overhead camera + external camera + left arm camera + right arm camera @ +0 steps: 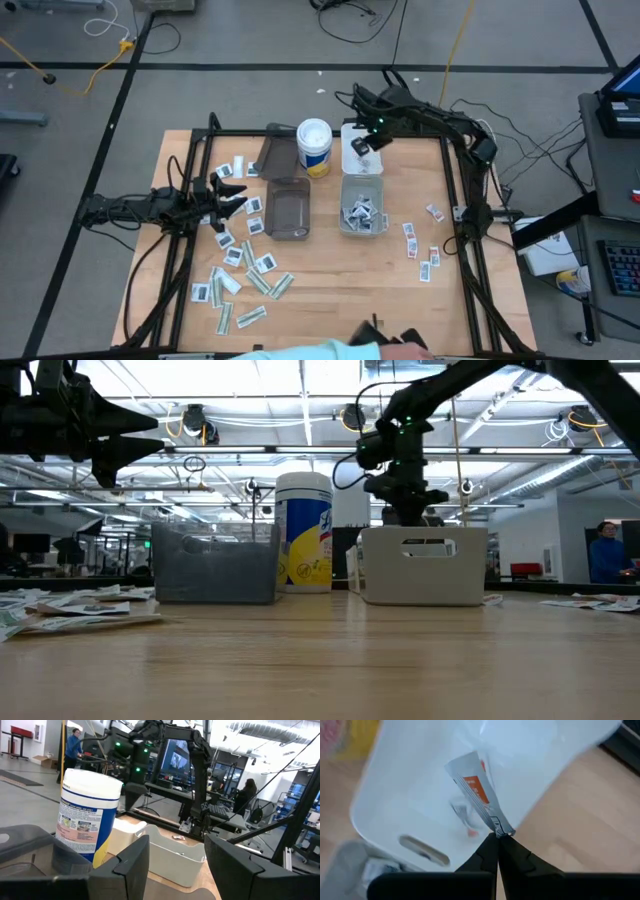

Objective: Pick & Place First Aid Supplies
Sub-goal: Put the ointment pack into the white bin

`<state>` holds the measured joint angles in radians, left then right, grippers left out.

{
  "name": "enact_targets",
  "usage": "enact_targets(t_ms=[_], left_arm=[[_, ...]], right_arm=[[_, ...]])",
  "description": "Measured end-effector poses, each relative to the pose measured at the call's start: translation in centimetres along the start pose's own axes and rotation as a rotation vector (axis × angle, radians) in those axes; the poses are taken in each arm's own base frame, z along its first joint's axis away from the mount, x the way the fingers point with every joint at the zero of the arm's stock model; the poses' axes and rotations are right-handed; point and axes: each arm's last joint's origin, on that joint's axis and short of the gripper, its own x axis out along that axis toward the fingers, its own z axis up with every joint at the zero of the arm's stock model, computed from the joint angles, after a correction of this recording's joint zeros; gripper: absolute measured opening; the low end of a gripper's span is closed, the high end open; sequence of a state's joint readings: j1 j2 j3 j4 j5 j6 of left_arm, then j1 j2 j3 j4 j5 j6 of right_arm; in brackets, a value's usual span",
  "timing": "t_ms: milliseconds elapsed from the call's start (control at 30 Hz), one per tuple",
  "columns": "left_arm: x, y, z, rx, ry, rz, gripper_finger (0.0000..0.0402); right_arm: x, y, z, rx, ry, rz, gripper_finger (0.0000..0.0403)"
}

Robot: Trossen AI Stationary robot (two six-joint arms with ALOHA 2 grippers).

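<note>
My right gripper hangs over the far white bin, fingers down, shut on a small white packet with orange print. In the low view it shows above and behind the nearer pale bin. Several first aid packets lie flat inside that pale bin. More are scattered on the table at the left and right. At the table's left, my left gripper stands open, pointing level, touching nothing. My right gripper pinches the packet by one end between its two fingertips, coming from above and pointing down. The packet hangs below the fingers, lifted clear over the white bin's hollow.
A smoky bin stands left of the pale one. A white and yellow wipes canister and a second smoky bin stand at the far side. Bare wood lies along the near edge. A person stands beyond the table.
</note>
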<state>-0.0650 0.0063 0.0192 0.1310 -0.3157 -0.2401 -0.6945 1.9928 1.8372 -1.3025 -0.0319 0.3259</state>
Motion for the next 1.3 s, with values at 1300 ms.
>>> enact_targets(t_ms=[1300], left_arm=[[0.0,0.0,0.0,0.0,0.0,0.0,0.0196]], right_arm=[[7.5,0.9,0.4,-0.078,-0.087,0.056,0.0104]])
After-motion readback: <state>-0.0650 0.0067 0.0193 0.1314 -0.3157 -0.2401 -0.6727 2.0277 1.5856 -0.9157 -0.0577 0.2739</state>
